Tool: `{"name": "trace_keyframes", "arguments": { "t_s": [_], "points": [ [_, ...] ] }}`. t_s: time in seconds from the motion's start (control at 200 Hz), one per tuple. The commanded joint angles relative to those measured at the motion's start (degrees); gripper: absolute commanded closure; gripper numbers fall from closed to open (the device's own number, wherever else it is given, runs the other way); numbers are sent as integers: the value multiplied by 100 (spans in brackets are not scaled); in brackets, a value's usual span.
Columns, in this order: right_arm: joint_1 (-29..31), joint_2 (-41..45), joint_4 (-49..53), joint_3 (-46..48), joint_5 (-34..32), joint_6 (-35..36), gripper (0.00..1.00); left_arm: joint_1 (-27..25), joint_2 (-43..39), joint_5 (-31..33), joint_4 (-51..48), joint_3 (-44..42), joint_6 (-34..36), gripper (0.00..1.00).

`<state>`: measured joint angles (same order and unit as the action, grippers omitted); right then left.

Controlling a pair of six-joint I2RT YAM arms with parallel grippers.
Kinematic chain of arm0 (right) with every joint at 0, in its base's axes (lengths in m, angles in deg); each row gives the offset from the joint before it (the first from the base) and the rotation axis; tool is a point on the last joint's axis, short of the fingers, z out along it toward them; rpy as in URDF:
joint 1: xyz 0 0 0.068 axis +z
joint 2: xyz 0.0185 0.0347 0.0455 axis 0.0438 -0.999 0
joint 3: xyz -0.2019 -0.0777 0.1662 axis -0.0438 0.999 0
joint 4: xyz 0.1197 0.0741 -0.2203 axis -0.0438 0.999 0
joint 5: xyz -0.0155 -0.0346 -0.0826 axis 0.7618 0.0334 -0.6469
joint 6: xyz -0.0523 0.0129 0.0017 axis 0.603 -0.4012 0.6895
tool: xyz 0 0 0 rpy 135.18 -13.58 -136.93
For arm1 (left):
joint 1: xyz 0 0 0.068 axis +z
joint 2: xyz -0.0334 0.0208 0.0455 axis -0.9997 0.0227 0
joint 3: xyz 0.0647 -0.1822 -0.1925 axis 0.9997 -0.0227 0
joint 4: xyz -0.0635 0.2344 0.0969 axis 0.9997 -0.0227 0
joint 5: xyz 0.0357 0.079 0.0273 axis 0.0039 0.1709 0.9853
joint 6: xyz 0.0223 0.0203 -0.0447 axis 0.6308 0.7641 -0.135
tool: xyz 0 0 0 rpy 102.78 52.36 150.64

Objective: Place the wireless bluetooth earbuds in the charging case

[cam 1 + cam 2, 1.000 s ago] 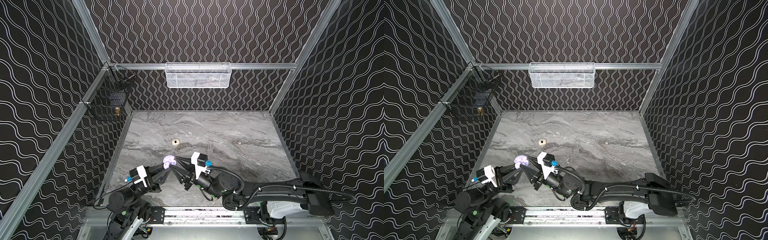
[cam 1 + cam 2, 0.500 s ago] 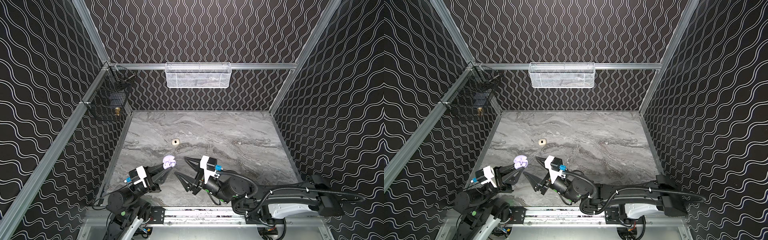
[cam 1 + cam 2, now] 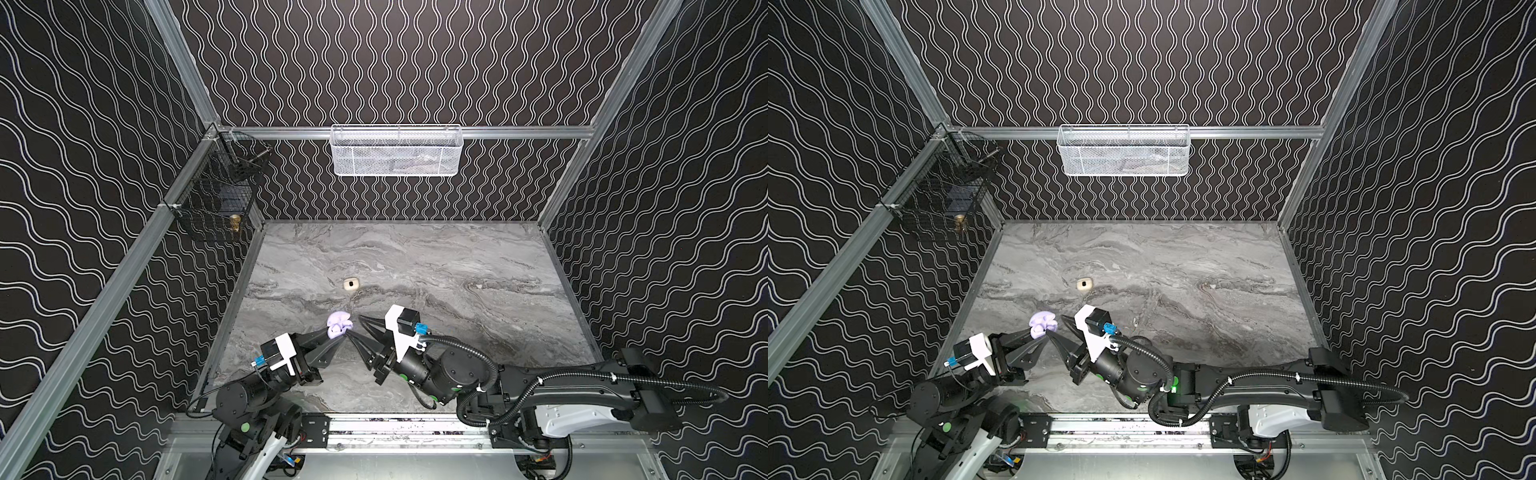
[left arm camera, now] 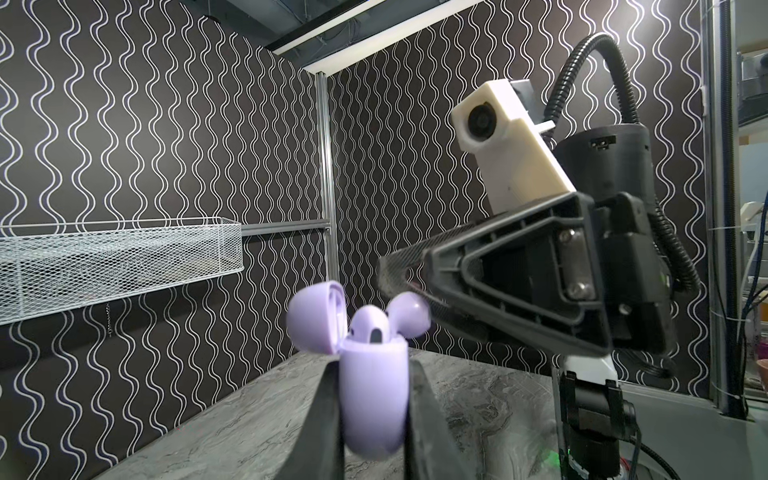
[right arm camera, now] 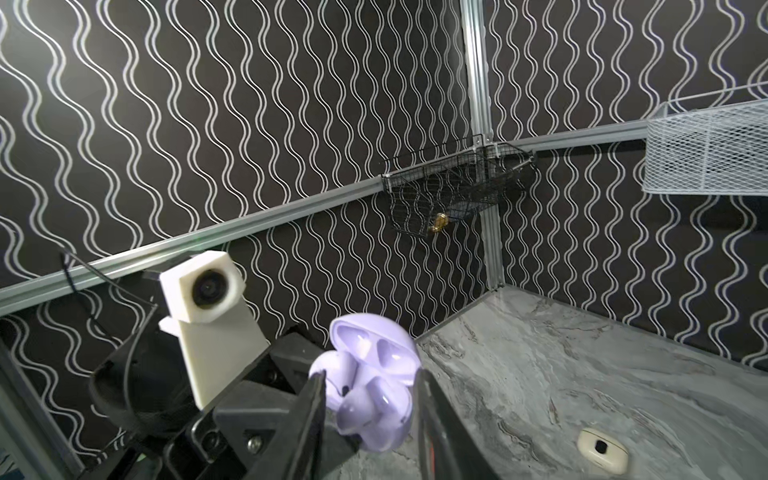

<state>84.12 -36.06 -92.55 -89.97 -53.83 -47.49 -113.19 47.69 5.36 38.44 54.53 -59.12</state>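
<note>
Left wrist view: left gripper (image 4: 372, 368) is clamped on the open lavender pebble-shaped plastic charging case (image 4: 370, 401). One lavender stemmed earbud (image 4: 370, 322) sits inside, a second earbud (image 4: 409, 313) pokes out between the parted jaws of the right gripper (image 5: 370, 376)

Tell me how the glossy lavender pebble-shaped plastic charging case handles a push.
Probably slippery: the glossy lavender charging case is pinched only at its rounded sides by the left gripper. Its open lid may swing. Looks rigid, likely light.
</note>
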Motion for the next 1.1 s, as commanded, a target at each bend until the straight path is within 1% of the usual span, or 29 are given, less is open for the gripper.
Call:
{"name": "trace_keyframes", "arguments": {
  "t_s": [0.0,0.135,0.345,0.455,0.54,0.716,0.781,0.851,0.891,0.956,1.031,1.096],
  "points": [
    [12,-34,106,-80,-240,-15,62,-9,-7,-26,90,21,106,100],
    [15,-17,128,-50,-288,-27,63,-3,-7,-23,124,10,99,100],
    [12,13,117,48,-492,5,67,-3,-5,-44,174,29,96,100],
    [12,82,57,142,-460,6,67,-3,1,-102,220,18,84,100],
    [7,123,109,161,-377,41,67,-8,-1,-119,266,-11,88,100],
    [11,384,125,324,-440,58,65,-1,24,-190,296,-27,119,100],
    [13,589,175,423,-541,101,64,-4,73,-261,301,-15,159,100],
    [-42,843,285,541,-955,63,63,-5,116,-464,388,-28,167,100],
    [-163,992,418,590,-1013,0,61,-2,163,-640,499,-46,162,100],
    [-592,1166,950,563,-766,-399,60,-7,274,-818,706,-78,83,100],
    [-1231,1291,1474,543,-20,-999,61,-6,462,-1088,1038,-95,-25,100],
    [-1598,1301,1536,592,504,-1235,61,-9,621,-1243,1387,-131,-169,100]
  ]
}}
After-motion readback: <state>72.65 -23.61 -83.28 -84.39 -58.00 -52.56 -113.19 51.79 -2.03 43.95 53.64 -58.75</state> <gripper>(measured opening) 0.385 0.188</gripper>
